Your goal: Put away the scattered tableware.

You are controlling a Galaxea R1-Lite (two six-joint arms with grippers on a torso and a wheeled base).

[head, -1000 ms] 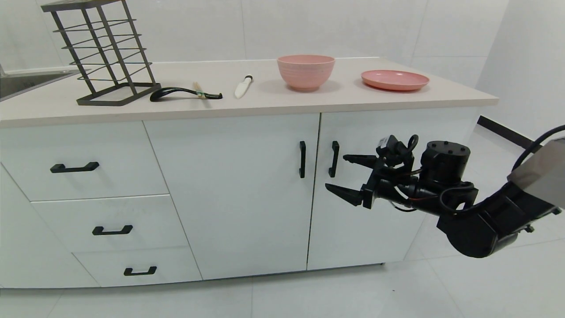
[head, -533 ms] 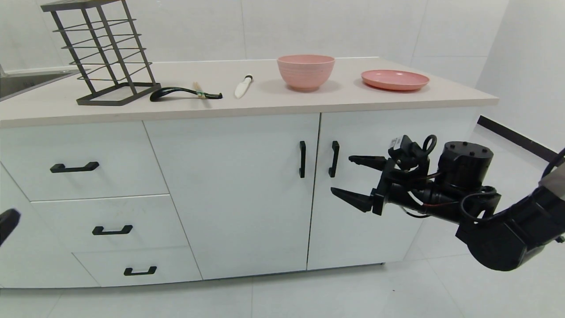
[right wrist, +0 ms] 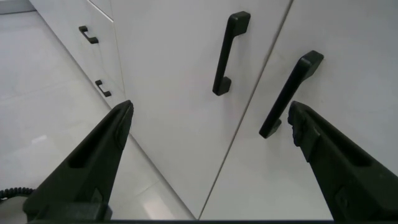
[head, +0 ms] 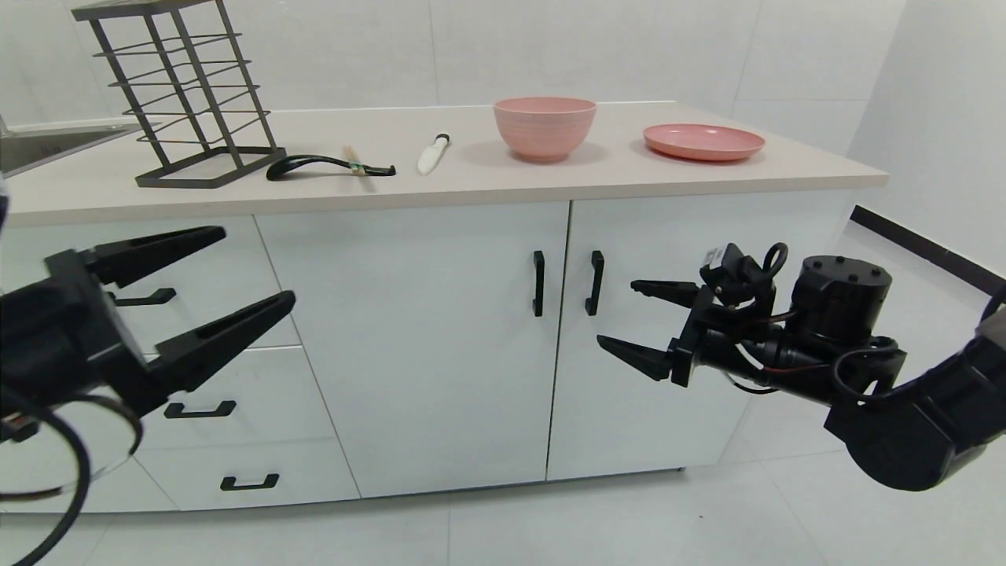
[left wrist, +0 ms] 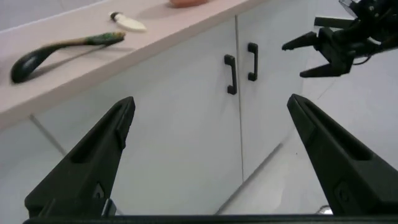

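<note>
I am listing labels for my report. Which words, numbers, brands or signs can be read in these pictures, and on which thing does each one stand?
No text can be read in any view.
On the right gripper, a small white tag: its print is too small to read.
The pink bowl, pink plate, wire rack and cabinet doors: no print seen.

Bowl (head: 544, 126) and plate (head: 703, 142) matt pink plastic. Rack (head: 185, 94) black metal wire. Cabinet doors (head: 424, 346) ahead of right gripper (head: 616, 312) jaws smooth white, handles (head: 537, 283) matt black.
</note>
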